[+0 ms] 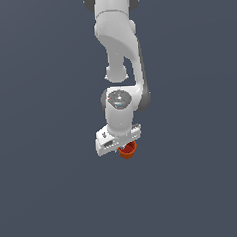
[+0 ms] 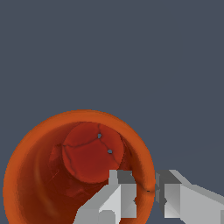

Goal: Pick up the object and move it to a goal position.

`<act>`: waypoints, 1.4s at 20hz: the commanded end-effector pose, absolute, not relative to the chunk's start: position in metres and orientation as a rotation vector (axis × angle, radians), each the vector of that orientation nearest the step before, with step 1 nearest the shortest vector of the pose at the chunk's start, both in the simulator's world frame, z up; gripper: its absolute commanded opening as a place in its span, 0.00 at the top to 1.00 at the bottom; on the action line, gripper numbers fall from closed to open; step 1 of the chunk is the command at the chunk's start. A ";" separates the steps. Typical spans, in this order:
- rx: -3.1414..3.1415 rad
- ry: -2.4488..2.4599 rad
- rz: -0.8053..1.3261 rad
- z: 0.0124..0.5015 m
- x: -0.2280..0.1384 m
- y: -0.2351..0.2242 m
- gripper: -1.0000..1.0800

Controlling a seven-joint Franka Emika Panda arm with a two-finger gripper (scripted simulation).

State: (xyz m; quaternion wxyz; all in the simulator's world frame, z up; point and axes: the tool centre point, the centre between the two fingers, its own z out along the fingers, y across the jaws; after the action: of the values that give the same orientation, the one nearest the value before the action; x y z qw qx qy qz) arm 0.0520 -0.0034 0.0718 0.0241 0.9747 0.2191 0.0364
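The object, a small red-orange round cup (image 1: 127,151), shows just beneath the white gripper (image 1: 122,148) in the exterior view, partly hidden by the hand. From the wrist the cup (image 2: 39,175) fills the lower left of the picture, with a thick orange rim and a darker red floor. One finger (image 2: 116,197) reaches inside the cup and the other (image 2: 175,197) sits outside it, so the gripper (image 2: 148,188) is shut on the cup's wall. Whether the cup rests on the ground or hangs above it cannot be told.
A plain dark blue-grey ground (image 1: 45,192) surrounds the arm on every side. The white arm (image 1: 120,52) rises behind the hand toward the top of the exterior view.
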 end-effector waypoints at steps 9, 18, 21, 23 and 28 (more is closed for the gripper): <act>3.016 0.678 0.113 0.076 0.055 -0.012 1.00; 3.017 0.678 0.113 0.102 0.074 -0.069 1.00; 3.017 0.678 0.113 0.114 0.083 -0.095 1.00; 3.017 0.678 0.113 0.122 0.089 -0.113 1.00; 3.017 0.678 0.113 0.142 0.104 -0.155 1.00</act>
State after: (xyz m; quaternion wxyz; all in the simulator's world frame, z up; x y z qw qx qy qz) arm 0.0993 -0.1429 0.1350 0.0237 0.9749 0.2187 0.0357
